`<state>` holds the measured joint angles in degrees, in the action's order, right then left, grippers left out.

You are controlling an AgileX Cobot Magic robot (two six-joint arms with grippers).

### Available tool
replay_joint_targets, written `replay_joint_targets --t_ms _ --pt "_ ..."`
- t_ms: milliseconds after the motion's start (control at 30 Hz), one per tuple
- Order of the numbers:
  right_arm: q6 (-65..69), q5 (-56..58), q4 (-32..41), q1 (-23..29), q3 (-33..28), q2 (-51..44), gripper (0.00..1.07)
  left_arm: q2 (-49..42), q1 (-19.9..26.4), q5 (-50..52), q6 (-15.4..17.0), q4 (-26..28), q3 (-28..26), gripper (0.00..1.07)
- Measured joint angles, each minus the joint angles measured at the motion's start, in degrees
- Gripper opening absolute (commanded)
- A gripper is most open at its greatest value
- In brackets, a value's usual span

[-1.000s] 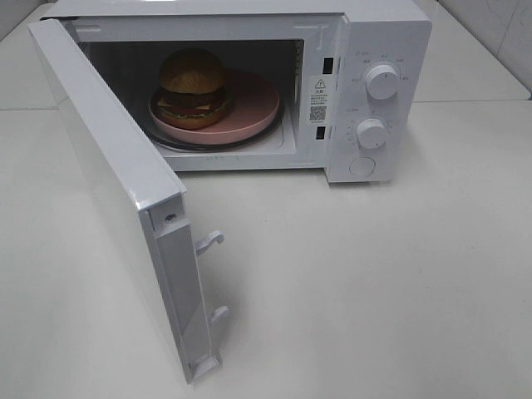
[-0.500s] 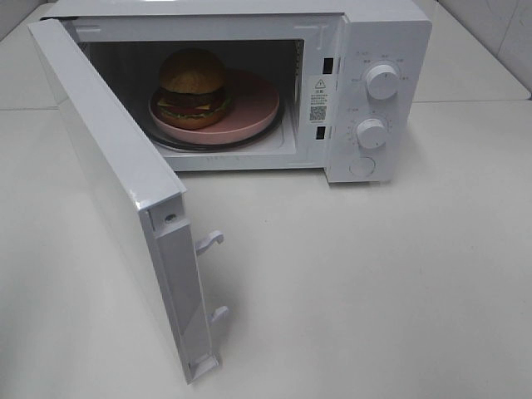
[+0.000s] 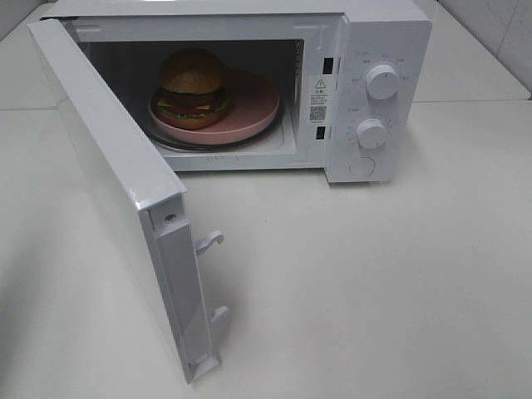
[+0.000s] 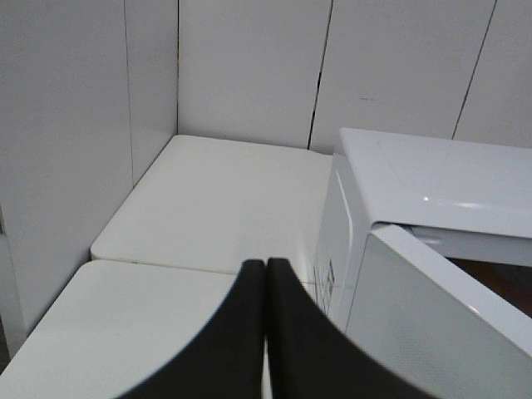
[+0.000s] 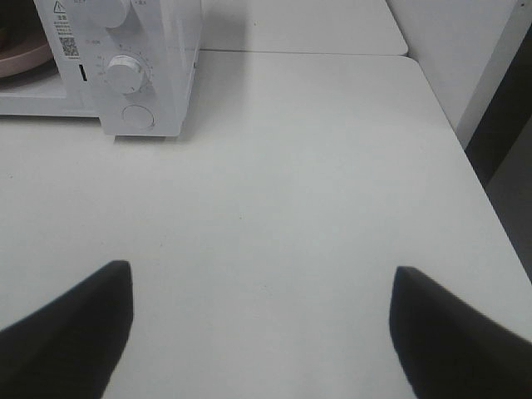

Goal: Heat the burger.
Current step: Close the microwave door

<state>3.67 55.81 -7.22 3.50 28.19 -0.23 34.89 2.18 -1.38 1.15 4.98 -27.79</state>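
The burger (image 3: 193,87), with a golden-brown bun and dark patty, sits on a pink plate (image 3: 249,104) inside the white microwave (image 3: 386,50). The microwave door (image 3: 116,179) stands wide open toward the front left. Neither gripper shows in the exterior high view. In the left wrist view my left gripper (image 4: 265,274) is shut with its black fingers pressed together and nothing between them, to the left of the microwave and the open door (image 4: 432,324). In the right wrist view my right gripper (image 5: 262,320) is open over bare table, to the right of the microwave's control panel (image 5: 133,75).
Two white knobs (image 3: 381,81) and a round button (image 3: 362,166) are on the microwave's right panel. Door latches (image 3: 209,241) stick out from the open door's edge. White wall panels (image 4: 249,66) stand behind the table. The table's right edge (image 5: 465,158) drops off beside the right gripper.
Nothing has moved in the exterior high view; burger, plate and door stay as they were.
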Motion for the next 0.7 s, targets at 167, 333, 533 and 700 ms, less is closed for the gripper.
replay_joint_targets --t_ms 167,333,533,700 --pt "0.00 0.00 0.00 0.00 0.00 0.00 0.76 4.24 0.00 10.43 0.00 0.00 4.81 0.00" --pt "0.00 0.00 0.00 0.00 0.00 0.00 0.76 8.54 0.00 22.80 0.00 -0.46 11.63 0.00" --pt "0.00 0.00 0.00 0.00 0.00 0.00 0.76 15.64 0.00 29.85 1.95 -3.32 14.27 0.00" --pt "0.00 0.00 0.00 0.00 0.00 0.00 0.76 23.43 0.00 35.70 6.70 -10.31 14.27 0.00"
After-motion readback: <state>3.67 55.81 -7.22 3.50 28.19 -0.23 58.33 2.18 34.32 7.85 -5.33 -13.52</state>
